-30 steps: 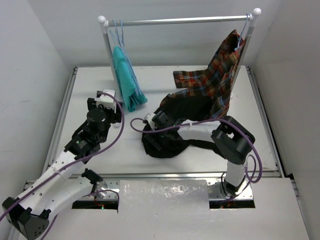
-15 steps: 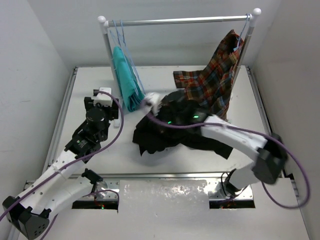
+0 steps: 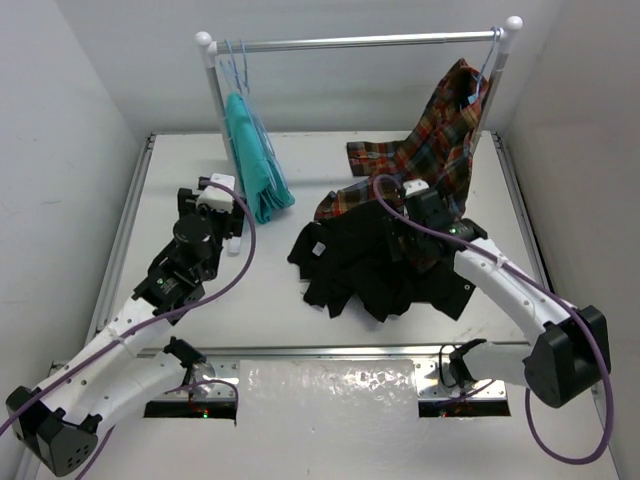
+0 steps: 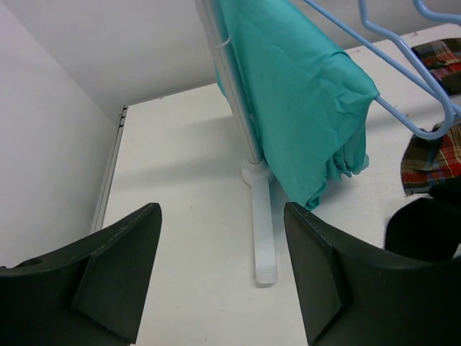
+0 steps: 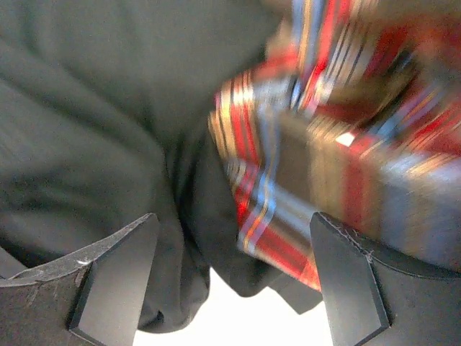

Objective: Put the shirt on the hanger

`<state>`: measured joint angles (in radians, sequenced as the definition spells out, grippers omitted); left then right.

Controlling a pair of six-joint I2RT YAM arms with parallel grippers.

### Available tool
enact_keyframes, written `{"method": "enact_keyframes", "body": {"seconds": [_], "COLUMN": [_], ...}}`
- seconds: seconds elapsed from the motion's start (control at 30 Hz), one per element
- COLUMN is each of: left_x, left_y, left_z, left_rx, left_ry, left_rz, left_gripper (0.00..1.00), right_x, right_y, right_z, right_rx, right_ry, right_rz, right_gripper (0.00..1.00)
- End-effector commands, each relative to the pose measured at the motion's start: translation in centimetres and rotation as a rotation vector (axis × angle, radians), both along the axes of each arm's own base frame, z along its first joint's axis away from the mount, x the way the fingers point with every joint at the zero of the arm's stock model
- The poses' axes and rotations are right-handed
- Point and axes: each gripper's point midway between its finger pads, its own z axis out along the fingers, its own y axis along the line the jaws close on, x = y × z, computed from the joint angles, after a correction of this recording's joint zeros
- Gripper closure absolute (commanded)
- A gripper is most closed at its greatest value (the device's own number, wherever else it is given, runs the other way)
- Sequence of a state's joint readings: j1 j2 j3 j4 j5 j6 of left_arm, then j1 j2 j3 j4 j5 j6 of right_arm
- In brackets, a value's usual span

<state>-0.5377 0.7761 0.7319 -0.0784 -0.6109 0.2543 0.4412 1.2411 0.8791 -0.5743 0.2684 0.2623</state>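
Black fabric: the shirt [image 3: 365, 270] lies crumpled mid-tabletop [image 3: 300, 160], long axis left to right, its far edge touching the plaid shirt [image 3: 440, 150]. I judge the right arm nearer: the right fingers [image 5: 108, 281] hover wide and empty over that border, with the shirt to their left. The hanger [image 3: 238, 62] hangs at the rail's [image 3: 360, 42] left end, ahead of the left fingers [image 4: 115, 274], also wide and empty. The shirt's white tag [image 3: 318, 250] is unreadable.

The plaid shirt [image 5: 338, 166] is blurred; the hanger [image 4: 374, 49] runs off-frame.
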Motion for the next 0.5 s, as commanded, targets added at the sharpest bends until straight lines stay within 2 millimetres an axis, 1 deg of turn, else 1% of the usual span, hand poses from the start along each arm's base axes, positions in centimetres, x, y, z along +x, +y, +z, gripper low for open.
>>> {"method": "enact_keyframes", "body": {"seconds": [0.0,0.03,0.07,0.1,0.13,0.17,0.2,0.23,0.3,0.33,0.37,0.4,0.43,0.47], "left_x": [0.3,0.2,0.1,0.0,-0.1,-0.2,-0.2,-0.3,-0.3,-0.4,-0.4,-0.5,-0.6,-0.7], "left_y": [-1.2,-1.3,-1.3,-1.3,-1.1,-1.0,-0.9,-0.8,-0.3,-0.1,0.2,0.3,0.5,0.6], "left_z": [0.8,0.6,0.5,0.0,-0.1,-0.3,-0.4,-0.7,-0.8,-0.8,-0.9,-0.9,-1.0,-1.2], "left_rx": [-0.014,-0.013,-0.012,-0.010,-0.012,-0.012,-0.021,-0.019,-0.020,-0.021,-0.016,-0.013,-0.013,-0.009], "left_ry": [-0.027,-0.021,-0.017,-0.006,-0.005,-0.003,-0.001,0.005,0.001,-0.002,0.000,0.003,0.001,0.009], "left_rz": [-0.055,-0.055,-0.058,-0.056,-0.051,-0.043,-0.036,-0.030,-0.004,0.007,0.024,0.030,0.033,0.036], "left_gripper": [0.33,0.33,0.33,0.33,0.33,0.33,0.33,0.33,0.33,0.33,0.33,0.33,0.33,0.33], "right_x": [2.4,2.7,3.2,2.6,3.1,3.2,2.7,3.6,2.7,3.3,3.0,3.4,3.7,3.9], "right_y": [1.4,2.2,2.7,5.3,7.0,9.2,11.5,14.1,17.7,19.0,20.1,21.0,21.6,21.9], "right_z": [4.3,4.8,6.0,6.7,7.2,8.0,7.8,8.2,6.6,5.4,4.4,3.9,1.8,0.8], "right_rx": [-0.024,-0.038,-0.081,-0.110,-0.103,-0.056,0.034,0.141,0.300,0.323,0.359,0.379,0.368,0.366], "right_ry": [-0.131,-0.157,-0.209,-0.246,-0.282,-0.304,-0.295,-0.328,-0.266,-0.239,-0.196,-0.191,-0.146,-0.122], "right_rz": [0.014,0.046,0.058,0.159,0.192,0.239,0.266,0.295,0.349,0.353,0.371,0.381,0.374,0.360], "right_gripper": [0.17,0.18,0.19,0.19,0.19,0.20,0.21,0.21,0.21,0.21,0.20,0.20,0.19,0.18]}}
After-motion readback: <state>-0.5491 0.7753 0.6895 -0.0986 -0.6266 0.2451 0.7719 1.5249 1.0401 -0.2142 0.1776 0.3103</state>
